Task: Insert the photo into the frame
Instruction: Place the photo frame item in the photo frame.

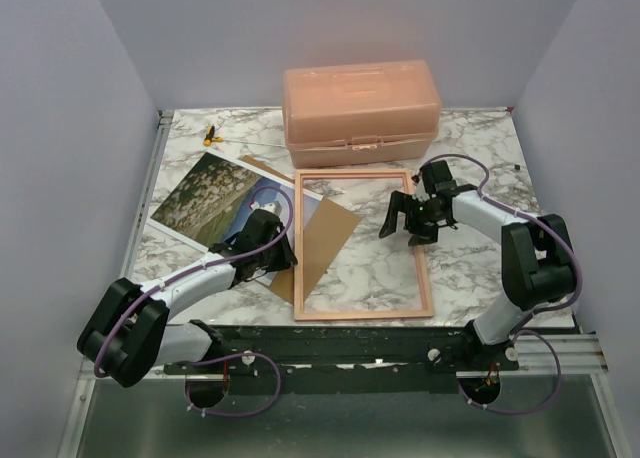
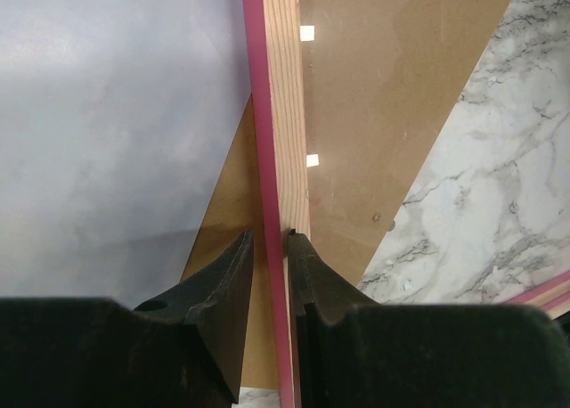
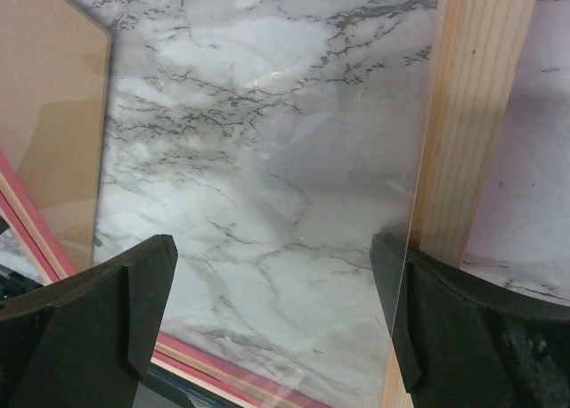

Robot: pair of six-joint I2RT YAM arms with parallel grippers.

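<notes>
Clamping the left rail of the frame (image 1: 423, 268), the left gripper (image 2: 270, 243) has one finger on the pinkish-red outer edge and the other on the pale wood inside. The frame lies flat in the middle of the tabletop (image 1: 480, 148), its pane showing the marble beneath. A brown board (image 1: 330, 240) lies askew under its left half.

The photo (image 1: 205, 193) lies picture side up to the left of the frame, on the far side of the left arm. Its near corner reaches the left rail and overlaps the board; which of the two is on top I cannot tell.

The right gripper (image 3: 272, 240) is released, its fingers spread wide above the right part of the pane with nothing between them. One finger stands close beside the right rail.

A pink box (image 1: 360, 108) sits behind the frame, lid shut.
</notes>
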